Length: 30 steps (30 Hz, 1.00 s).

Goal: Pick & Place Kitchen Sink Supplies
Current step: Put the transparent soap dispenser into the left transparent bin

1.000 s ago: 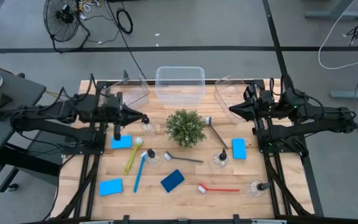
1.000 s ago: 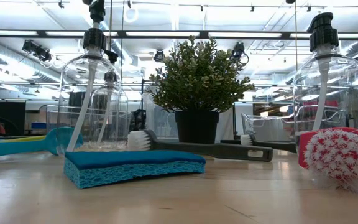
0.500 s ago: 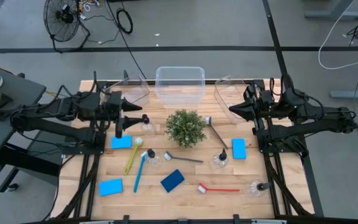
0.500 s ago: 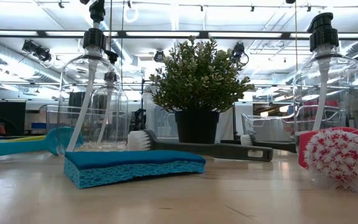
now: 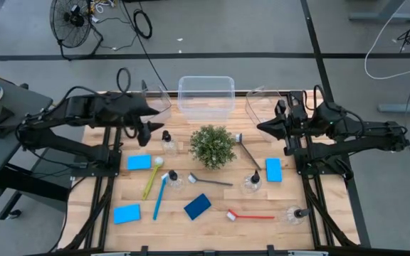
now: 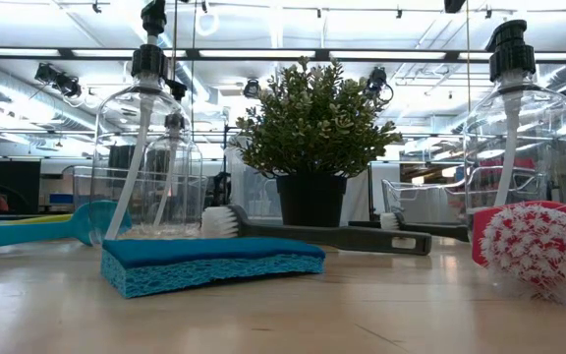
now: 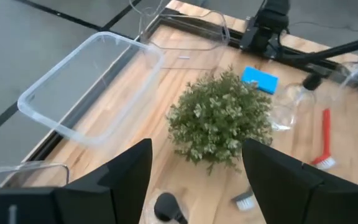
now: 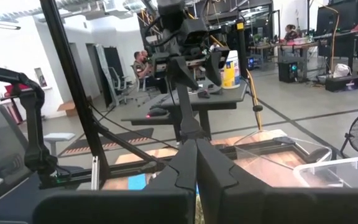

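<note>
The tabletop (image 5: pixel 219 220) carries all items. Three clear bins stand along its far edge; the middle bin (image 5: pixel 206 96) is just behind the green plant (image 5: pixel 213 146).

The left gripper (image 5: pixel 148 128) hangs above the left rear area, close to a clear bottle (image 5: pixel 168 144) beside the plant; its jaws are spread apart and hold nothing. The right gripper (image 5: pixel 262 126) hangs near the right rear bin (image 5: pixel 260 105); its jaws are pressed together and hold nothing.

Supplies lie on the tabletop:
- Blue sponges: one near the left gripper (image 5: pixel 139 162), one at the front left (image 5: pixel 127 213), a darker one at front centre (image 5: pixel 197 206), one on the right (image 5: pixel 273 169).
- Brushes: yellow (image 5: pixel 151 180), blue (image 5: pixel 159 195), dark grey (image 5: pixel 209 180), red (image 5: pixel 250 215).
- Further bottles: right of centre (image 5: pixel 252 183) and front right (image 5: pixel 294 214).
</note>
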Available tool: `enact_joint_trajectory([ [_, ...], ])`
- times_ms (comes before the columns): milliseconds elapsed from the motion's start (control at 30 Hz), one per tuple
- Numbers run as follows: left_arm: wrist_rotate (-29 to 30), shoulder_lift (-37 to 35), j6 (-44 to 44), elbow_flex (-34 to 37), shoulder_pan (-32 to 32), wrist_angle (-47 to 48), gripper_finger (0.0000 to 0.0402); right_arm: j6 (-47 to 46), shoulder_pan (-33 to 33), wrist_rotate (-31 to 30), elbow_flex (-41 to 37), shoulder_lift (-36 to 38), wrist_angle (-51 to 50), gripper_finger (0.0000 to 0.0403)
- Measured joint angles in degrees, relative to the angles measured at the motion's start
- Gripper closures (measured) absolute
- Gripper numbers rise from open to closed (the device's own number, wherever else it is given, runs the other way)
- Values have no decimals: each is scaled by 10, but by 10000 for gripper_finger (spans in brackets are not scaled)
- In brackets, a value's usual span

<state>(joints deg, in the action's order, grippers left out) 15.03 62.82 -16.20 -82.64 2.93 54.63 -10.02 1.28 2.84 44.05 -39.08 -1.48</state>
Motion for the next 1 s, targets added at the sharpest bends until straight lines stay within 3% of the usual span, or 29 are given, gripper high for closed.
enact_joint_trajectory([
  [267,-68,49,36,-12,5,7,149,0,0,1,0,-1,-1,394],
  [500,-80,81,-16,-12,5,13,149,0,0,0,0,-1,-38,394],
  [733,-56,118,-27,-12,5,18,149,0,0,0,0,-2,-62,394],
  [1000,26,142,-59,-12,16,53,150,0,0,0,0,-2,-70,394],
])
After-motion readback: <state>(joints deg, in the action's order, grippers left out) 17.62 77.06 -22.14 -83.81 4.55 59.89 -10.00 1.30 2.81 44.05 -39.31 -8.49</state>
